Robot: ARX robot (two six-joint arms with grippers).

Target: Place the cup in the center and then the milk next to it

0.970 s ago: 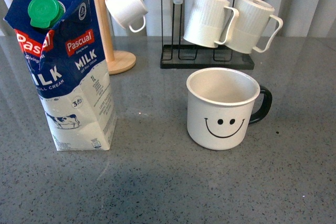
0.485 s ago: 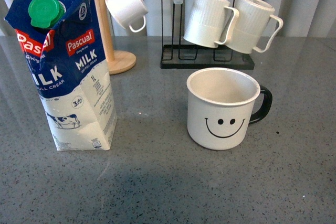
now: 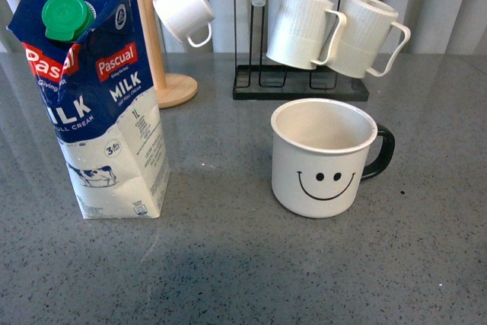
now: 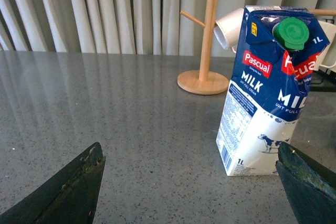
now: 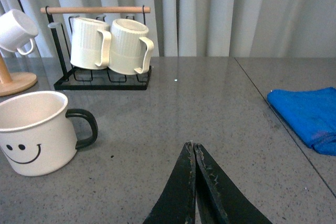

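The cup (image 3: 323,157), a wide white mug with a black smiley face and black handle, stands upright on the grey table right of centre; it also shows in the right wrist view (image 5: 35,132). The milk (image 3: 99,97), a tall blue-and-white carton with a green cap, stands upright at the left; it also shows in the left wrist view (image 4: 268,87). My left gripper (image 4: 191,153) is open and empty, with the carton ahead near one fingertip. My right gripper (image 5: 192,144) is shut and empty, away from the cup. Neither gripper shows in the front view.
A black rack (image 3: 300,81) with two ribbed cream mugs (image 3: 335,32) stands behind the cup. A wooden mug tree (image 3: 156,51) holds a small plain white cup (image 3: 184,11). A blue cloth (image 5: 310,116) lies on the table in the right wrist view.
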